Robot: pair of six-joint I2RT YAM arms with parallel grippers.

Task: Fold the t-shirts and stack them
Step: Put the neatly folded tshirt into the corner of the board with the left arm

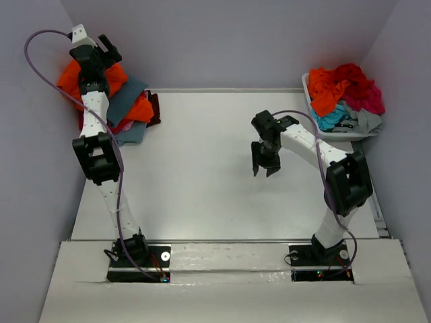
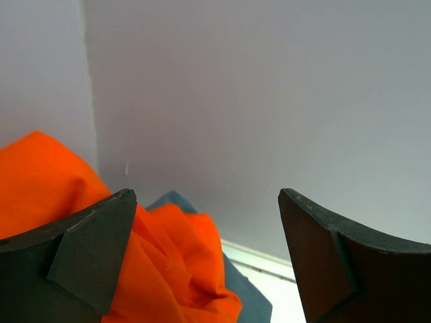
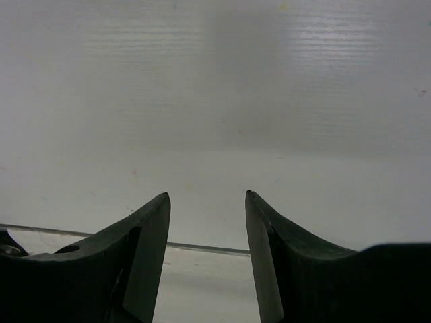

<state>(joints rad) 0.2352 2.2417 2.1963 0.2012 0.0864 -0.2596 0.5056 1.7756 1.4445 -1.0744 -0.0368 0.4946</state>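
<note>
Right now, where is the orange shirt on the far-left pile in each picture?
Top external: the orange t-shirt lies at the far-left corner of the table.
Left wrist: it fills the bottom-left corner.
Right wrist: not in it; only bare table.
Shared landmark: the teal-grey shirt beside it, also in the left wrist view.

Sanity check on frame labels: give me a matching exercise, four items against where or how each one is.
1 left claw
2 right claw
3 white bin
4 orange t-shirt

A far right, heaped with crumpled shirts
B open, empty, over bare table
C wide open above the far-left pile
D lying on the far-left pile

Pairs: 1-C, 2-B, 3-A, 4-D
</note>
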